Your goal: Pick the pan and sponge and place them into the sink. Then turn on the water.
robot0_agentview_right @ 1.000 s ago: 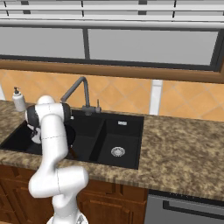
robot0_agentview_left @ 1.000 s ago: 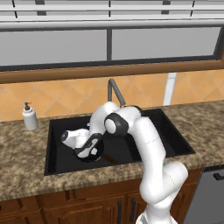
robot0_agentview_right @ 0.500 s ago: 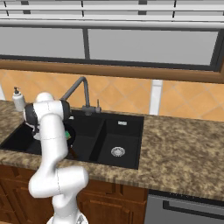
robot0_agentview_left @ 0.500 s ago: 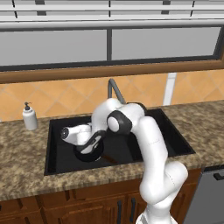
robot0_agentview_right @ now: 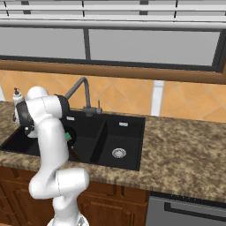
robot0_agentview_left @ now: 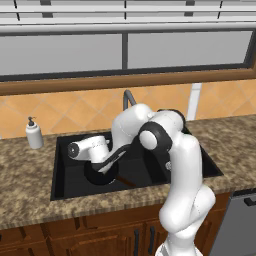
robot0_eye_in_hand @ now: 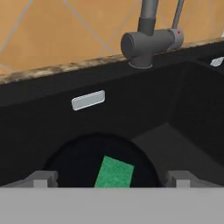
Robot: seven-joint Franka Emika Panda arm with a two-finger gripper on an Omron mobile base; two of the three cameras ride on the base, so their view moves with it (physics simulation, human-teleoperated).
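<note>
End effector (robot0_eye_in_hand: 107, 178): we see it released, hovering over sponge (robot0_eye_in_hand: 114, 172) lying in pan (robot0_eye_in_hand: 87, 157)
Risk: lifting toward faucet (robot0_eye_in_hand: 151, 41), our wrist could clip the sink (robot0_eye_in_hand: 131, 109) wall

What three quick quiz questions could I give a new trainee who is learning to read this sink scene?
1. True or false: the sponge lies in the pan.
2. Which basin of the sink holds the pan: large or small?
3. Is the claw open or shut?

Key: 1 true. 2 large, the one nearer the soap bottle. 3 open, its fingertips standing wide apart above the pan, holding nothing.
</note>
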